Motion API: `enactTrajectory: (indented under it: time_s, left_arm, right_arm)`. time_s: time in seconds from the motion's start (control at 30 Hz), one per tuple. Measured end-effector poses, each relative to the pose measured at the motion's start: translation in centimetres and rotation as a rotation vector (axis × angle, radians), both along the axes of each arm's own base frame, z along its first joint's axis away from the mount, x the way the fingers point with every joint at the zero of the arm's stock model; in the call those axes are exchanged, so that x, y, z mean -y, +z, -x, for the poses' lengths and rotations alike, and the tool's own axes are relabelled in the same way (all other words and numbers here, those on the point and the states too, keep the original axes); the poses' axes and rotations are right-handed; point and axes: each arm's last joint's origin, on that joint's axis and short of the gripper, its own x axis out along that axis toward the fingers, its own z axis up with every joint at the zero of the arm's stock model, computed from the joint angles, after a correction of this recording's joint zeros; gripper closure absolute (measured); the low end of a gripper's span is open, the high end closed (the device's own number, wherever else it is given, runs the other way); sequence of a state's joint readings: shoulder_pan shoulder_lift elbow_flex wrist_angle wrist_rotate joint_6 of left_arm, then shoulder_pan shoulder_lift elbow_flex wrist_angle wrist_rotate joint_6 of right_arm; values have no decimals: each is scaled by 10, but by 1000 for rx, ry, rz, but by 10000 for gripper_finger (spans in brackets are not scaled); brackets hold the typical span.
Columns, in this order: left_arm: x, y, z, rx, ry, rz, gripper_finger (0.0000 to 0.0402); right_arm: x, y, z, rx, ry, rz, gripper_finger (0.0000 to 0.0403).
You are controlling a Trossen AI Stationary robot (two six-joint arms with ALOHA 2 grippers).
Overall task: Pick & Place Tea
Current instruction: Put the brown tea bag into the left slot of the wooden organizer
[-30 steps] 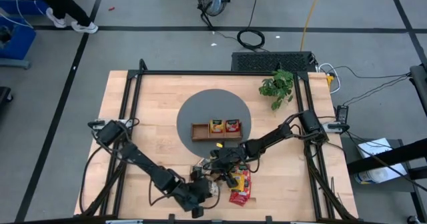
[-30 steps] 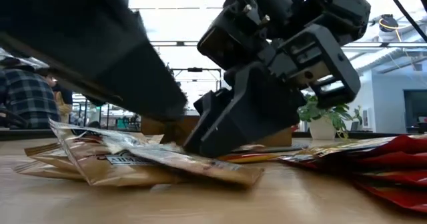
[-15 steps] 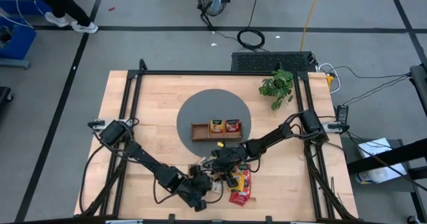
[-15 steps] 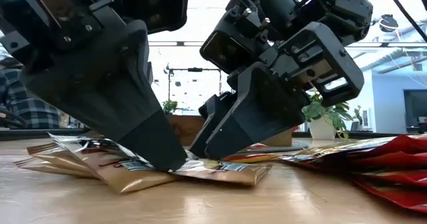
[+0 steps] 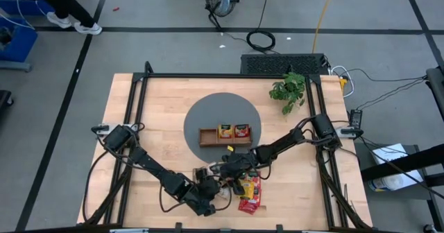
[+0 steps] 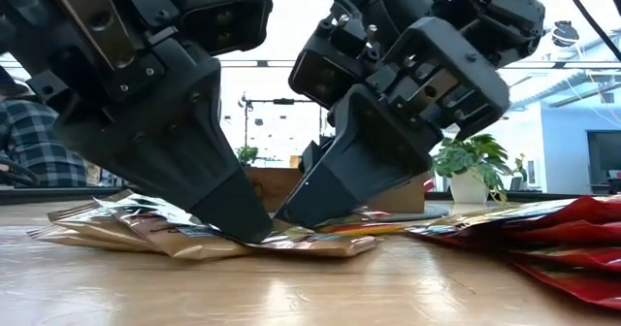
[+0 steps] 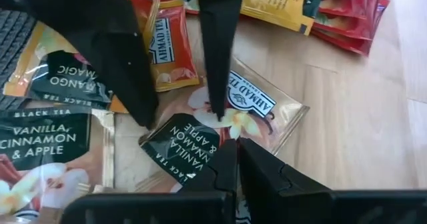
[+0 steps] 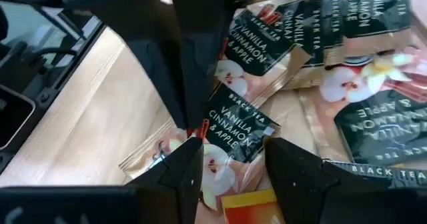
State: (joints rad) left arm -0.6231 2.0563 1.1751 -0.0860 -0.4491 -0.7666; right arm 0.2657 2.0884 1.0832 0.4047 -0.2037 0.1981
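The left gripper [image 6: 247, 231] had its jaws closed, tips pressing on a tan sachet [image 7: 227, 124] of the tea heap at the counter's [image 5: 159, 122] near edge. The right gripper [image 8: 230, 159] stood with jaws apart, straddling that same sachet. Beyond lay red sachets [image 5: 251, 195] and the tray [image 5: 208, 137]. The sachets looked light, thin, slippery and floppy, likely best pinched by an edge.
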Motion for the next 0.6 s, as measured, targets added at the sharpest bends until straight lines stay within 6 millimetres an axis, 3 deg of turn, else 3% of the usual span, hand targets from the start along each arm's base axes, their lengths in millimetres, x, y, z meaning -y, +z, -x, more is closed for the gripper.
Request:
enactTrajectory:
  time_s: [0.3,0.6]
  left_arm:
    - [4,-1,3,7,-21,-37,376]
    - [4,-1,3,8,-21,-38,376]
  right_arm:
    - [4,-4,0,-6,-10,50,287]
    - [7,-7,-1,19,-21,129,393]
